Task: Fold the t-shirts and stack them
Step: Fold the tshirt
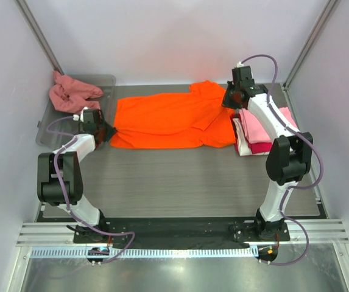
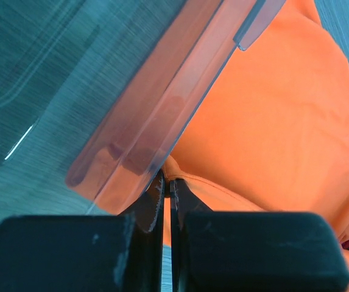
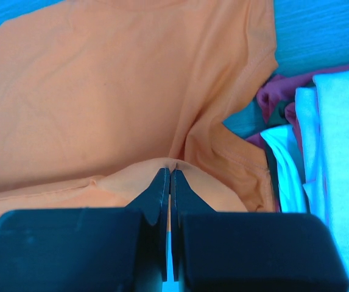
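A grey table (image 1: 192, 182) is sitting between white walls (image 1: 3, 91). The orange shirt (image 1: 168, 118) is lying spread across its far half. The left gripper (image 1: 105, 131) is pinching the shirt's left edge, its fingers clenched on the cloth just beside the clear tray (image 1: 46, 131). The right gripper (image 1: 230, 100) is clamping a raised fold of the same shirt near its sleeve. The salmon shirt (image 1: 70, 92) is lying crumpled in the tray's far corner. On the right, the pink shirt (image 1: 256, 126) is resting folded on the red shirt (image 1: 260, 147), touching the orange one.
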Available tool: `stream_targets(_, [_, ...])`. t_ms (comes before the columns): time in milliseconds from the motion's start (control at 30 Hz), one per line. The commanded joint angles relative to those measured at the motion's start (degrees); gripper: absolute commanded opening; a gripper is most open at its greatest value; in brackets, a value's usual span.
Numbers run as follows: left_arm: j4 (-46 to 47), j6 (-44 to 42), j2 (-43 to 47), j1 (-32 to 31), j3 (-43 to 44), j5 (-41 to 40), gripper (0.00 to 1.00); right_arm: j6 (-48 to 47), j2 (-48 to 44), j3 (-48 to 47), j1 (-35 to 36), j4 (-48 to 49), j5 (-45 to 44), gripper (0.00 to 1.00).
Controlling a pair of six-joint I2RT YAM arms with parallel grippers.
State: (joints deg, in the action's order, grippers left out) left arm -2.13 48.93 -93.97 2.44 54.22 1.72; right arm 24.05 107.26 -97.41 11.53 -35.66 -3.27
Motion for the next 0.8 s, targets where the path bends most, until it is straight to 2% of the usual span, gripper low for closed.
stream_targets(0, [-2.1, 1.6, -0.6, 1.2, 0.4, -3.9, 0.0, -1.0, 0.7, -4.5, 0.2, -0.2, 0.2, 0.01])
stream_targets(167, [-1.0, 5.7, -0.9, 1.2, -1.7, -5.1, 0.0, -0.8, 4.4, -8.9, 0.3, -0.4, 1.0, 0.01])
stream_targets(433, [-2.3, 5.4, -1.1, 1.2, -0.7, -9.0, 0.0, -1.4, 10.1, -14.6, 0.3, -1.2, 1.3, 0.01])
stream_targets(533, [-2.3, 4.0, -2.4, 1.2, 0.5, -8.7, 0.0, -1.5, 11.6, -16.0, 0.4, -1.2, 0.2, 0.08])
stream_targets(600, [-1.9, 2.8, -3.1, 1.0, 1.2, -7.5, 0.01, -1.9, 11.9, -16.7, 0.4, -1.2, -0.2, 0.33])
stream_targets(633, [-1.9, 2.1, -3.0, 0.5, 1.6, -7.5, 0.13, -1.9, 11.6, -16.5, 0.4, -1.2, -0.3, 0.51])
stream_targets(667, [-1.8, 1.8, -2.7, 0.3, 1.7, -7.3, 0.18, -1.8, 10.8, -15.9, 0.6, -1.1, -0.2, 0.74])
stream_targets(700, [-1.7, 1.3, -2.3, 0.0, 1.5, -7.2, 0.23, -1.6, 9.7, -15.0, 0.9, -0.8, -0.9, 0.77])
stream_targets(733, [-1.5, 1.0, -0.9, -0.4, 1.0, -7.3, 0.37, -0.9, 7.3, -11.8, 1.0, -0.4, -1.5, 0.77])
stream_targets(767, [-1.1, 0.0, 0.0, -1.3, 0.6, -7.5, 0.47, -0.4, 5.3, -9.6, 1.1, 1.6, -1.9, 0.77])
